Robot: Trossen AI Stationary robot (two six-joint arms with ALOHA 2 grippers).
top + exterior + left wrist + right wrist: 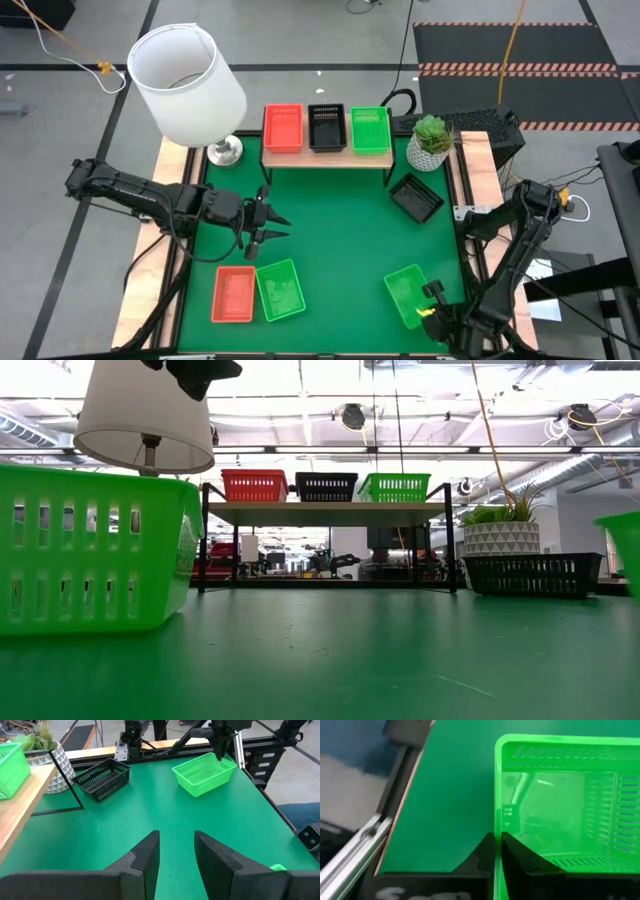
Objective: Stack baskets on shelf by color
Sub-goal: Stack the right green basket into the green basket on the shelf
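Note:
The shelf (325, 152) stands at the table's far side and carries one orange-red basket (283, 128), one black basket (327, 127) and one green basket (370, 129) side by side. An orange-red basket (234, 294) and a green basket (280, 289) sit on the mat near the left front. A black basket (416, 197) sits right of the shelf. My left gripper (272, 228) hovers open over the mat's left middle, touching nothing. My right gripper (432, 300) is shut on a third green basket (406, 293) at the right front. My right gripper pinches the green basket's side wall (496, 820), the one toward the table's front edge. One finger (517, 852) is inside the basket and the other finger (482, 854) outside. The fingers come from above, pointing down. Whether the basket's bottom is off the mat does not show.
A white lamp (188, 82) stands at the far left corner and a potted plant (431, 142) right of the shelf. The green mat's middle (340, 235) is bare. Light wooden rails (150, 270) run along both table sides.

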